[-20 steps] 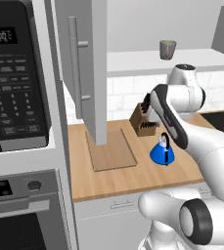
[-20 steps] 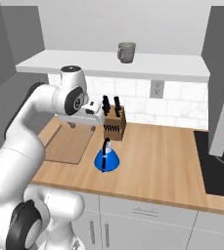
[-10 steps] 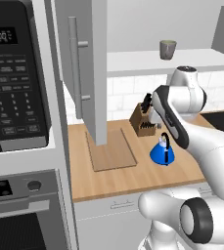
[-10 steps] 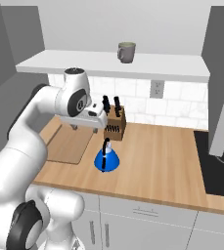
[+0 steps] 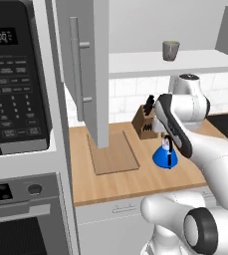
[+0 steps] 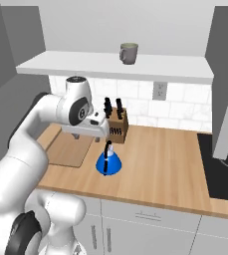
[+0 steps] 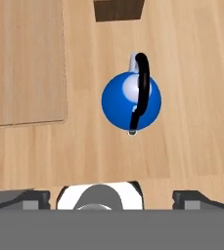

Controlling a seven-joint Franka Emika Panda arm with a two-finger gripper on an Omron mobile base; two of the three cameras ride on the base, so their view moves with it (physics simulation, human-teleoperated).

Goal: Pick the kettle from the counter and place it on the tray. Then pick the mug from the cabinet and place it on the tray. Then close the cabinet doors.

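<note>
The blue kettle [image 7: 131,101] with its black arched handle stands on the wood counter [image 6: 165,159], just right of the tray [image 7: 20,63]. It also shows in the base views as the kettle [image 5: 165,156] [image 6: 108,163]. My gripper [image 7: 112,195] hangs open above it, fingers spread wide and holding nothing, with the kettle a little ahead of the fingertips. The flat tray [image 5: 113,156] [image 6: 68,151] lies bare. The grey-green mug [image 5: 171,50] [image 6: 128,53] sits on the white shelf of the open cabinet [image 6: 135,69].
A brown knife block [image 5: 144,123] [image 6: 117,124] stands right behind the kettle. An open grey cabinet door [image 5: 88,74] hangs over the tray, and another door [image 6: 227,99] is at the right. Microwave [image 5: 16,84] and oven column are on the left, black cooktop [image 6: 222,159] on the right.
The hand has dipped slightly toward the kettle. The kettle, mug and doors have not moved, and the jaws stay wide.
</note>
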